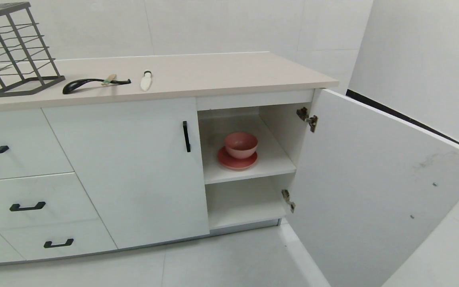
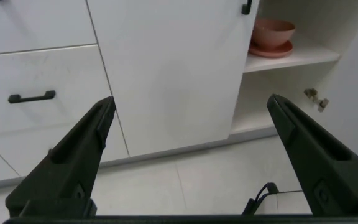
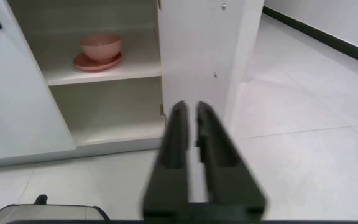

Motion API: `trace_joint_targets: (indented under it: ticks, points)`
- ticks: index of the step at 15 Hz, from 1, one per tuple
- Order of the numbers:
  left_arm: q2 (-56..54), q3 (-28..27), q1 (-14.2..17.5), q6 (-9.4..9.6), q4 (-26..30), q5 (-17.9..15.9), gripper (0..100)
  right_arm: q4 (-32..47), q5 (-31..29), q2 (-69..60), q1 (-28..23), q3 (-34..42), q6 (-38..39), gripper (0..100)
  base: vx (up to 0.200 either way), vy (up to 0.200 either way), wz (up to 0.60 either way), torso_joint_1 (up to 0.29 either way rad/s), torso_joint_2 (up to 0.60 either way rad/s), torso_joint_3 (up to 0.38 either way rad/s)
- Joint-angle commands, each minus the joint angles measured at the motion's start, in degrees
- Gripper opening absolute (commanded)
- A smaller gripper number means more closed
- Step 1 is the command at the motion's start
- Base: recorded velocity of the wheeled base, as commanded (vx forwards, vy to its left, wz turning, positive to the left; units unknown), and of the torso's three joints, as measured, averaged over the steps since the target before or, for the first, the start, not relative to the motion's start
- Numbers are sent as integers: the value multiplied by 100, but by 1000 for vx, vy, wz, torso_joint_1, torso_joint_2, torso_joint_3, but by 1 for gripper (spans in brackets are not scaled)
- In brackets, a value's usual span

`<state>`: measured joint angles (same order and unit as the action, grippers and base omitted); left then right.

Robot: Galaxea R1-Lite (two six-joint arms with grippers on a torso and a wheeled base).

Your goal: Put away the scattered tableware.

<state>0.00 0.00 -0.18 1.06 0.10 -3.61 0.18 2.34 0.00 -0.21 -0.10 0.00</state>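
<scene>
Above the pale floor before the cabinet, the left gripper point(image 2: 191, 104) had its two dark fingers point(image 2: 82, 155) spread wide apart, and it faced the closed white door point(image 2: 166, 68) and the drawers point(image 2: 36, 81) beside it. The right gripper point(image 3: 191, 109) had its fingers point(image 3: 178, 137) pressed almost together, with only a thin gap, and it was low, near the edge of the open door point(image 3: 197, 43). Inside the open compartment, on the upper shelf point(image 1: 269, 165), a pink bowl point(image 1: 240, 144) stood upright on a red plate point(image 1: 237, 162). The open cabinet door point(image 1: 373, 179) was swung far outward on its hinges. On the countertop point(image 1: 221, 71) above, a black ladle point(image 1: 90, 83) and a small white utensil point(image 1: 146, 81) lay close to each other, well apart from the bowl. A dark wire rack point(image 1: 14, 48) stood on the counter just beside the ladle.
</scene>
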Motion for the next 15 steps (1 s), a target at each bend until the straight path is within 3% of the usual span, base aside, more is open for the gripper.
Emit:
trace_joint_targets:
  ticks: [1, 15]
  points:
    - [0, 0, 1, -1, -1, 0, 100, -1, 3, 9, 3, 1, 0, 0, 0, -200, 0, 2, 12, 2]
    - [0, 0, 1, -1, -1, 0, 100, -1, 3, 9, 3, 1, 0, 0, 0, -200, 0, 3, 2, 1]
